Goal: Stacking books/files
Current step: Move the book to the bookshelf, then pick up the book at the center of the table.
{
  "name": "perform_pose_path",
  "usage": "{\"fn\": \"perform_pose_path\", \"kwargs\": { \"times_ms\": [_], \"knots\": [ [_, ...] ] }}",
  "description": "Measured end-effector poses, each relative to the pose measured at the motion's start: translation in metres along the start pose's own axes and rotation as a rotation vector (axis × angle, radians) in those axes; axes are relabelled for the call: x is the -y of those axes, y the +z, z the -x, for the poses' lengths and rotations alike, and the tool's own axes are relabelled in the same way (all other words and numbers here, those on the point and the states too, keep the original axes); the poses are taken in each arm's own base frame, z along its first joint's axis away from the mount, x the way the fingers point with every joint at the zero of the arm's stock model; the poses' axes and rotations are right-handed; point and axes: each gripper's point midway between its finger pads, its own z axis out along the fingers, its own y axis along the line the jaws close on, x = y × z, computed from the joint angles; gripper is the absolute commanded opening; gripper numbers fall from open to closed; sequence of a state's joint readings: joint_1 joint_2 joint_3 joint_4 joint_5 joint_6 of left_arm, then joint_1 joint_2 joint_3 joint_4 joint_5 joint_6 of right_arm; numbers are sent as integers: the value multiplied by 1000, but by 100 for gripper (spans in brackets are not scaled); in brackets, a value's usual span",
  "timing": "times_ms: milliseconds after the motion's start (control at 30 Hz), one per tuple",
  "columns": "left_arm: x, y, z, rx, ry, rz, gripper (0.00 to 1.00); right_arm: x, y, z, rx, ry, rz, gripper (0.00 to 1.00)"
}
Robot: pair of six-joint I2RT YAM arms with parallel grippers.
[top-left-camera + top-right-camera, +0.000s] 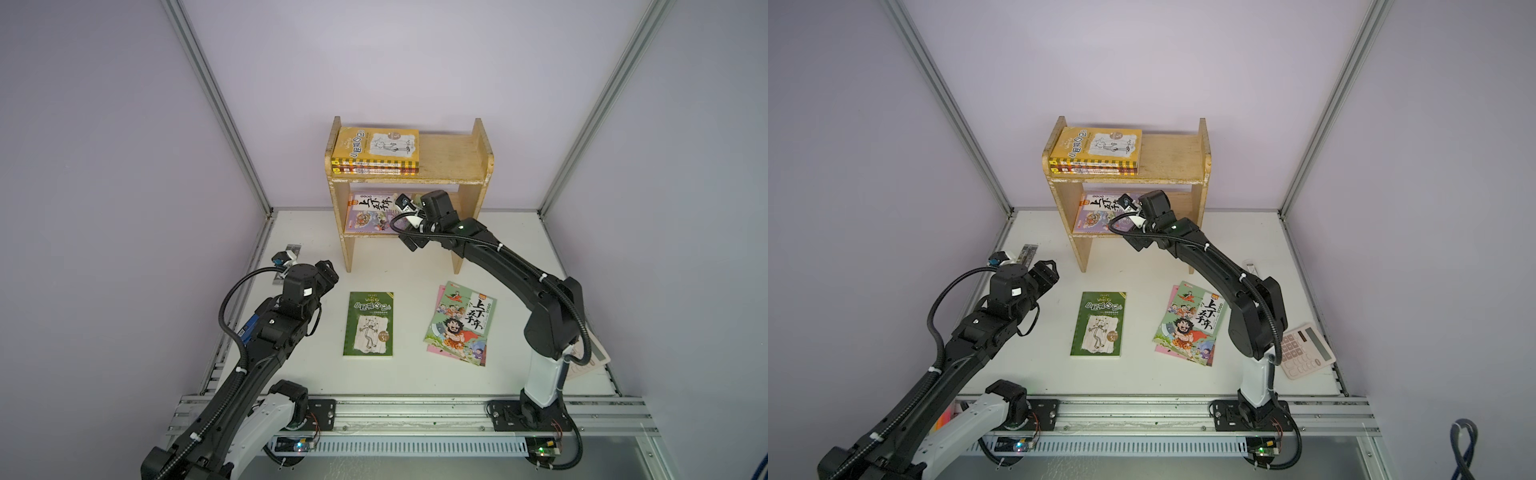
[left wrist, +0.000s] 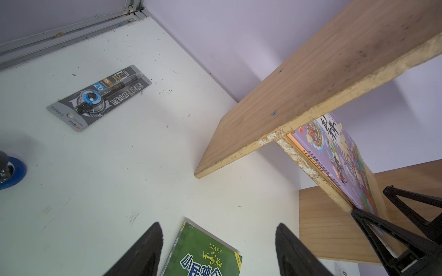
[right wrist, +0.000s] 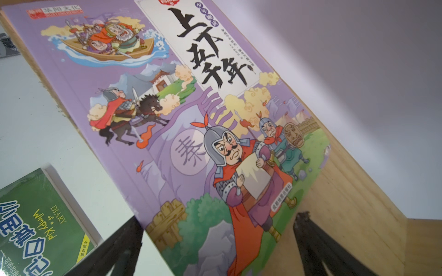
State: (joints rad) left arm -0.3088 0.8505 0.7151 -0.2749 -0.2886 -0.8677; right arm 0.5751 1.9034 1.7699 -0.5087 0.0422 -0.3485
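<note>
— Two tiers on the shelf (image 1: 453,160), upper middle of both top views, and both are loaded. A yellow-topped stack (image 1: 376,147) sits on the upper board's left end, and the purple book (image 1: 368,216) lies on the lower one.
— And loose on the table (image 1: 415,382)?
— Three, by my count. The green book (image 1: 369,324) is flat at centre frame. Just right of it the cartoon book (image 1: 459,322) lies askew on a pink one (image 1: 1160,349).
— How will they handle?
— The green book looks the thickest, a glossy paperback. I'd judge it light, stiff enough to carry by one edge, but slick. It lies flush on the table, so a long edge needs lifting or sliding clear before the jaws can close across it. The cartoon pair look thin and floppy. Pinch near the spine or they'll droop, and the top one may slide off the pink.
— Grippers?
— The right gripper (image 3: 217,217) is at the lower tier, jaws spread wide with nothing between them. The purple cover fills its wrist view just ahead, but whether a tip touches it I cannot tell.
— Left?
— The left gripper (image 2: 218,225) hovers left of centre in the top views, jaws apart and empty. The green book's corner shows between them in its wrist view.
</note>
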Motion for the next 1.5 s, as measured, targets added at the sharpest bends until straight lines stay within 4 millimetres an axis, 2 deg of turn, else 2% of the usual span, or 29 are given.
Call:
{"fn": "perform_pose_path", "kwargs": {
  "times_ms": [633, 767, 933, 1267, 1400, 1500],
  "knots": [
    [0, -4, 1, 4, -2, -4, 77, -1, 0, 0, -1, 22, 30, 99],
    [0, -4, 1, 2, -1, -3, 77, -2, -15, 6, 23, 59, 40, 99],
    [2, -3, -2, -17, 4, -12, 77, 7, -34, 18, 57, 141, 14, 97],
    [7, 2, -8, -53, 24, -24, 77, 28, -60, -15, -9, 385, -120, 91],
    [19, 11, -19, -119, 58, -58, 77, 27, -66, -29, -26, 438, -136, 86],
    [34, 22, -37, -196, 114, -91, 78, 20, -70, -45, -57, 463, -130, 86]
  ]
}}
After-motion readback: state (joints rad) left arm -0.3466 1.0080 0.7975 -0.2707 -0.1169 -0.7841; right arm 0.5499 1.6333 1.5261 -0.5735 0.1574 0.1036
